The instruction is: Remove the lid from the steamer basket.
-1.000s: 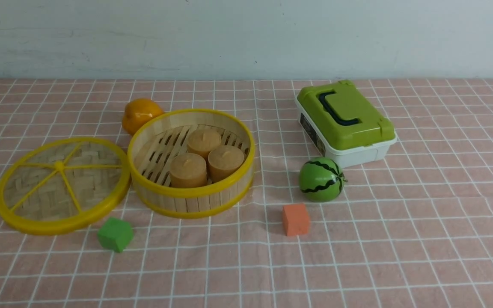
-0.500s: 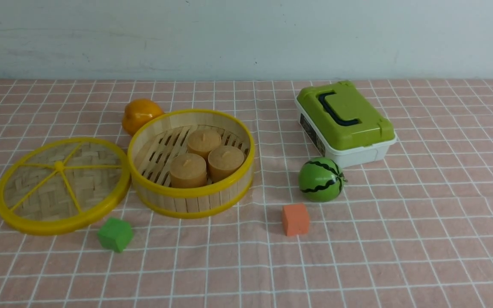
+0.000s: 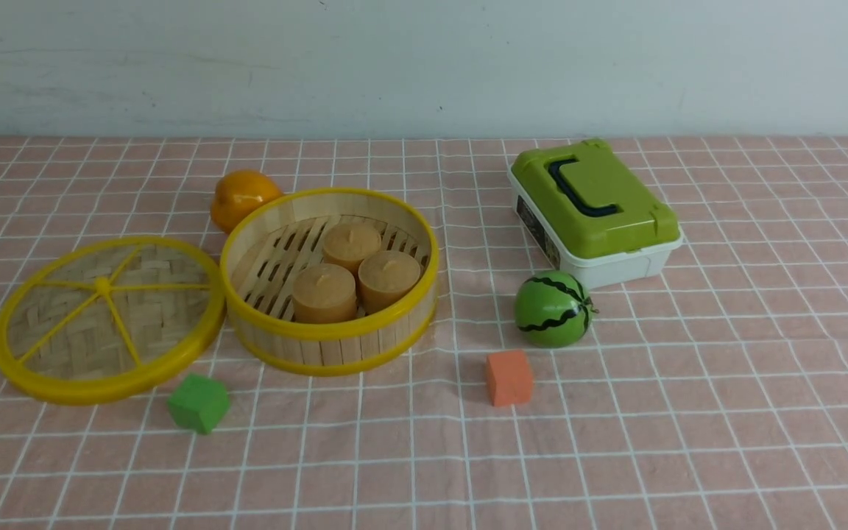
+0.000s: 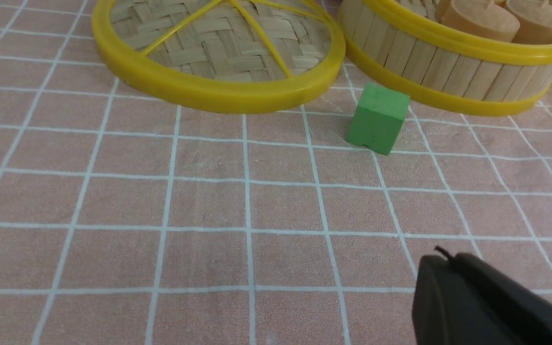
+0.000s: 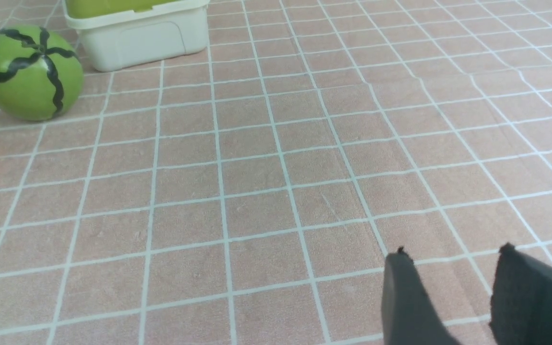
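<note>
Left gripper (image 4: 441, 254): jaws closed, empty, above the checked cloth (image 4: 209, 206) | Right gripper (image 5: 453, 250): jaws parted, holding nothing | Lid (image 3: 104, 320): woven bamboo, yellow rim and spokes, flat on the cloth left of the steamer basket (image 3: 328, 350), rims touching | Basket: uncovered, three tan cylinders (image 3: 324, 293) inside | Green-lidded box (image 3: 593, 221): dark side label, unreadable

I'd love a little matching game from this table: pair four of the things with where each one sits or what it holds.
Things:
1. lid
2. steamer basket
3. green cube
4. toy watermelon

Places or states:
a. just in front of the white box
b. open on top, holding three tan cylinders
c. lying flat, left of the basket
d. close to the lid's near rim

Pairs: 1-c, 2-b, 3-d, 4-a
</note>
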